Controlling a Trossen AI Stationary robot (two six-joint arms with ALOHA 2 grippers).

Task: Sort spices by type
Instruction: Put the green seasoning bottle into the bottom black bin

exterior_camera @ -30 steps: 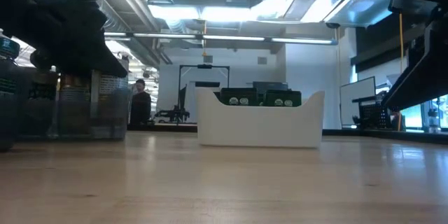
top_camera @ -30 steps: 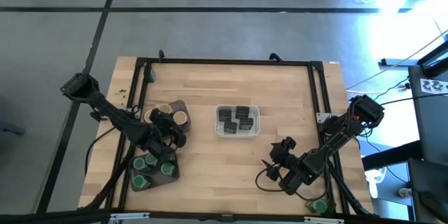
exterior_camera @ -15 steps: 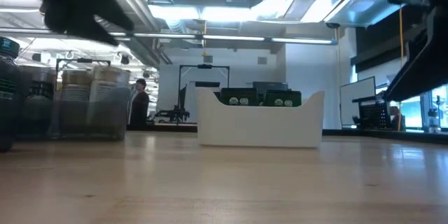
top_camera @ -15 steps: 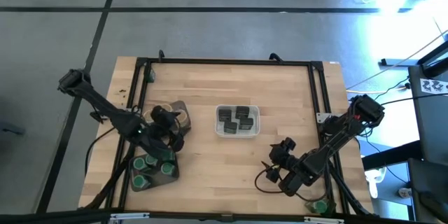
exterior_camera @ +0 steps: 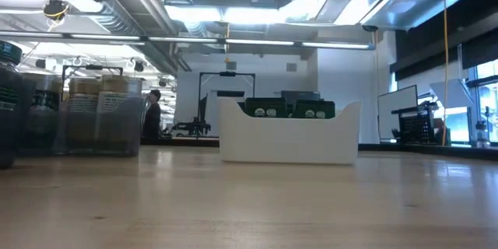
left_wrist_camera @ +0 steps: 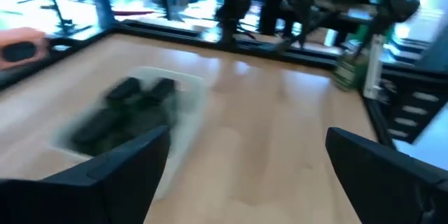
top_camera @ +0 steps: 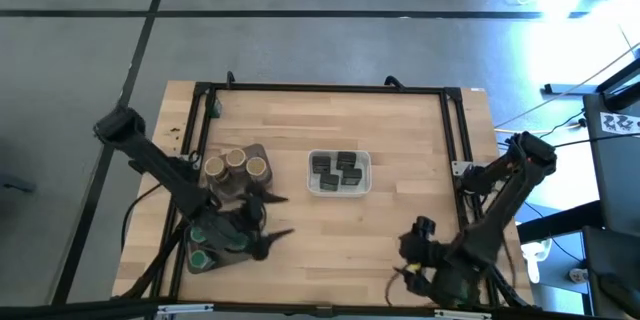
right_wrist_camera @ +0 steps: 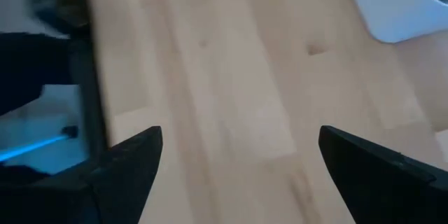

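A: Starting at the left, what's the left gripper (top_camera: 268, 215) doing?

B: It's released, fingers spread wide with nothing between them, over the near left of the table. Just behind it sit three tan-topped jars (top_camera: 232, 164) on one dark tray (top_camera: 256, 149); right under the arm are the green-lidded jars (top_camera: 205, 244) on another.

A: So the sort looks close to finished?

B: I'd judge so. The dark tins (top_camera: 338, 171) lie in the white tray (top_camera: 313, 186), well beyond its fingertips. To do this step well, the arm should lift clear without brushing the jars below.

A: And the right gripper (right_wrist_camera: 234, 161)?

B: Also splayed and empty, near the table's front right edge.

A: Do the views differ?

B: The low view shows the tan-topped jars as clear-walled (exterior_camera: 101, 117), and green labels on the tins (exterior_camera: 288, 110); overhead shows only tops.
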